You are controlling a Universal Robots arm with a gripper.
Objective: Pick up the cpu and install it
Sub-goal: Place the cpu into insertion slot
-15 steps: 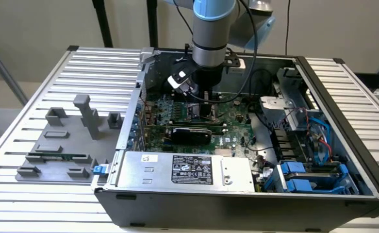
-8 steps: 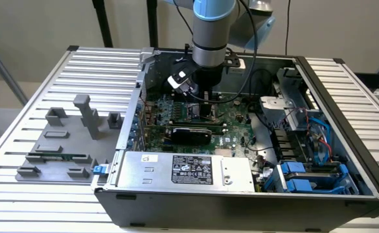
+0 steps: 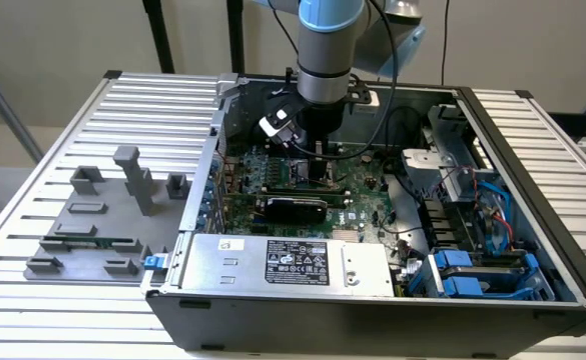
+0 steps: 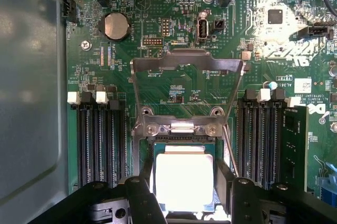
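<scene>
Where glare whitens the cpu, gripper seemingly clamping it, underside hidden.

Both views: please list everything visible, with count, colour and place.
table: one, white, under everything.
computer case: one, black, on the table.
motherboard: one, green, inside the case.
power supply: one, silver, at the case's near wall.
fixture: one, grey, exterior view's left.
memory sticks: two, green, on the fixture and in a motherboard slot.
socket frame: one, grey, raised open on the motherboard.
cpu: one, silver, at the socket frame.
arm: one, grey, above the case.
gripper: one, black, shut on the cpu.
</scene>
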